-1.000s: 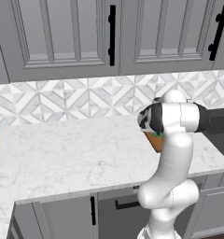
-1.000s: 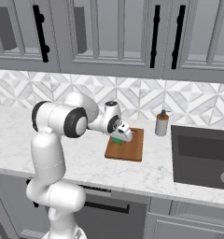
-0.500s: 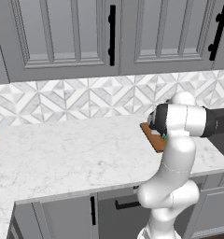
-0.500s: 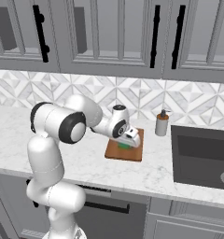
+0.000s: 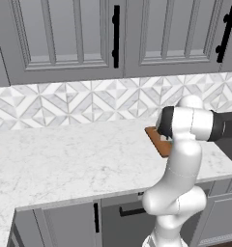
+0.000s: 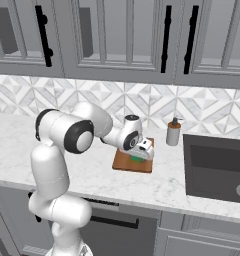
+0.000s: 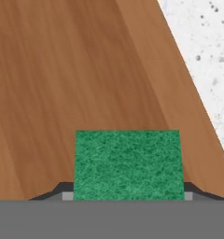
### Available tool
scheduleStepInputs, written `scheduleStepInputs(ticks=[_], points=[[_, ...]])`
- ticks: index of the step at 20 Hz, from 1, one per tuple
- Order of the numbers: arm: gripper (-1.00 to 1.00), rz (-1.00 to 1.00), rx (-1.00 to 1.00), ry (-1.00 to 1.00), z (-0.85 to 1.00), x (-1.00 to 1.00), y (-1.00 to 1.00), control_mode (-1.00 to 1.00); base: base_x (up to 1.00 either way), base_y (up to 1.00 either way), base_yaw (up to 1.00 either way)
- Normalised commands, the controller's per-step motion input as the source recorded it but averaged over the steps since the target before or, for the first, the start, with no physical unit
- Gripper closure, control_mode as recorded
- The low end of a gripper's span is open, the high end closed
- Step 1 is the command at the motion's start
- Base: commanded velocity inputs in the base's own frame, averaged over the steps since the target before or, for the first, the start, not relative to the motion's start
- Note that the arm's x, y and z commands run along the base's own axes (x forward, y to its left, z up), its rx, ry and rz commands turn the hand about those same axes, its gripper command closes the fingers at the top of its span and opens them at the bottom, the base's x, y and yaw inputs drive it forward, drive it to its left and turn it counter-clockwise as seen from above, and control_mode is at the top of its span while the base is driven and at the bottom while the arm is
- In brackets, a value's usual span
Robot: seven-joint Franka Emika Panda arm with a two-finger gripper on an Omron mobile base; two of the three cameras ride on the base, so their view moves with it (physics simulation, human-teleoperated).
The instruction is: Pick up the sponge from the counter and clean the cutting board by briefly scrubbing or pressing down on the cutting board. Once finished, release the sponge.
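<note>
1. While the white arm (image 6: 67, 137) reaches across the counter (image 6: 157, 182), its gripper (image 6: 142, 154) sits low over the cutting board (image 6: 123, 161) — jaws pulled in tight on the sponge (image 7: 128, 163).
2. From the hand camera, the sponge's green face sits between the two dark fingertips (image 7: 62, 189), with the board's reddish-brown wood grain spread out beyond it.
3. Can't tell from that view whether the sponge is actually pressed onto the wood or just above it; the right base view shows a bit of green (image 6: 137, 159) right at the board's surface under the hand.
4. Cutting board lies flat on the counter, toward its back edge near the tile wall (image 6: 142, 102), with the dark sink (image 6: 217, 167) off to its right side.
5. Small soap bottle (image 6: 173, 133) stands upright at the back edge of the counter — between board and sink, apart from both.
6. Left base view: the arm's elbow covers most of the board, only its left edge (image 5: 156, 140) peeks out.
</note>
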Motion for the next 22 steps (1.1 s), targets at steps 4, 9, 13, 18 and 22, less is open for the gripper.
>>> scheduleStepInputs(ticks=[4, 9, 13, 18, 22], points=[[1.00, 0.02, 0.00, 0.04, -0.39, 0.00, 0.18, -1.00, 0.00, 0.00, 0.00], [1.00, 0.00, 0.00, 0.03, -0.18, 0.00, 0.52, -1.00, 0.00, 0.00, 0.00], [1.00, 0.00, 0.00, 0.01, 0.00, 0.01, 0.58, -1.00, 0.00, 0.00, 0.00], [1.00, -0.01, 0.00, 0.00, 0.00, 0.50, 0.47, -1.00, 0.00, 0.00, 0.00], [1.00, -0.06, 0.00, 0.00, 0.00, 0.80, 0.02, -1.00, 0.00, 0.00, 0.00]])
